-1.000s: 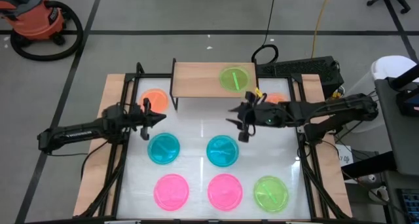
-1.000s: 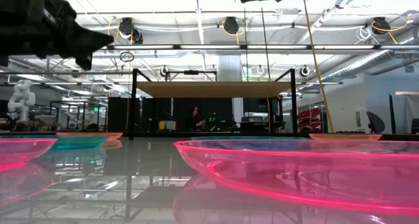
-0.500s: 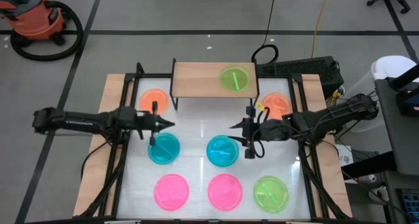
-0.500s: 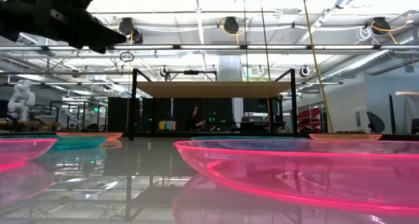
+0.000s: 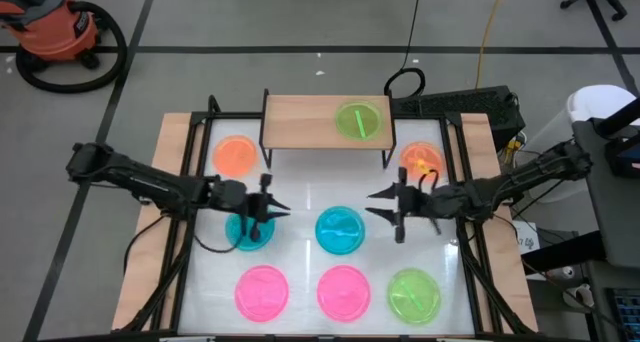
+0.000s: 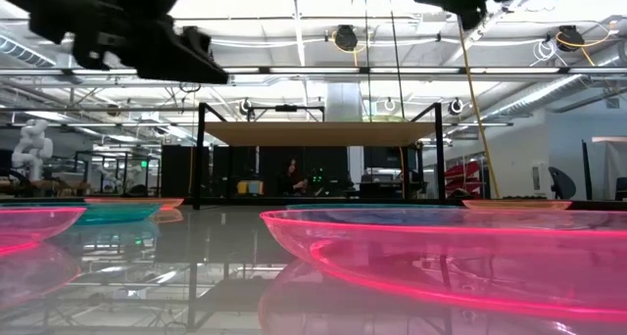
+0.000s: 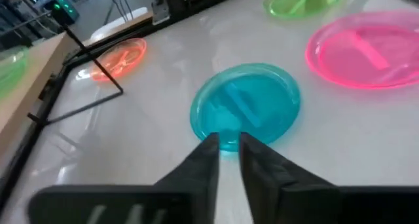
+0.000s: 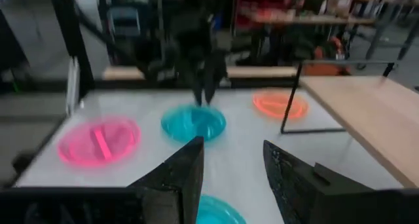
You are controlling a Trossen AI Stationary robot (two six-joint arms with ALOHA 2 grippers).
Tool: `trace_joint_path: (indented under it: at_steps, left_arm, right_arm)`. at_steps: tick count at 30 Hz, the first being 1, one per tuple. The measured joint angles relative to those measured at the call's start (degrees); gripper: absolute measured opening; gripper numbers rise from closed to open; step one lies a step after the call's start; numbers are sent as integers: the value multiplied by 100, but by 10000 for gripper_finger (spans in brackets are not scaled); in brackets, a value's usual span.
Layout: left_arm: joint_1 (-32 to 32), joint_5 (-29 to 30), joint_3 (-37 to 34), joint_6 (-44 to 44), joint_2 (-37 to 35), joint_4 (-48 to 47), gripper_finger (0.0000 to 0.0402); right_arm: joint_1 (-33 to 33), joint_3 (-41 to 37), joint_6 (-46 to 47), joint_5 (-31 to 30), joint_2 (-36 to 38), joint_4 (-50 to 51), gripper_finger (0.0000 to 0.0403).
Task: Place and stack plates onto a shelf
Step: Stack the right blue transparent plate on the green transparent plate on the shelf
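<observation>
The light-wood shelf (image 5: 310, 114) stands at the table's far edge with one lime green plate (image 5: 360, 121) lying flat on its right half. Seven plates lie flat on the white tabletop: two orange (image 5: 236, 156) (image 5: 422, 160), two cyan (image 5: 244, 232) (image 5: 341, 230), two pink (image 5: 262, 290) (image 5: 344, 290), one green (image 5: 413, 294). My left gripper (image 5: 278, 209) (image 7: 228, 144) is slightly open and hovers over the left cyan plate, pointing at the middle cyan plate (image 7: 247, 109). My right gripper (image 5: 373, 204) (image 8: 232, 152) is open and hangs just right of the middle cyan plate, facing the left gripper.
Black frame rails (image 5: 190, 182) (image 5: 462, 182) run along the table's left and right sides. The shelf's thin black legs (image 5: 264, 152) stand between the two orange plates. The shelf's left half is bare wood. Bare white tabletop (image 5: 310, 187) lies between the shelf and the cyan plates.
My left gripper has swung toward the table's right and near edge, from beside the left orange plate to above the left cyan plate. My right gripper has drawn back toward the table's right and near edge, uncovering the right orange plate. No plate has moved.
</observation>
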State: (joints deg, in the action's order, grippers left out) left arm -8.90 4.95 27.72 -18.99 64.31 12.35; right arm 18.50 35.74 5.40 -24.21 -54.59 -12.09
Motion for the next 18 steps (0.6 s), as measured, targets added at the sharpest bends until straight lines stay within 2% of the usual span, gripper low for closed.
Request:
trace_joint_path:
  at_steps: [6, 10, 14, 18]
  left_arm:
    - [-186, 177, 478, -1098, 1140, 281, 150]
    - [-358, 181, 760, -1791, 1873, 282, 190]
    - [-537, 429, 1069, -2011, 2540, 284, 211]
    - [-660, 571, 1392, -2187, 3090, 275, 213]
  right_arm:
    - [0, -1080, -3, 26, 782, -1535, 141]
    - [-2, -1534, -4, 26, 1178, -2040, 141]
    - [0, -1749, -20, 31, 1416, -2127, 141]
    - [0, -1813, -24, 28, 1486, -2119, 141]
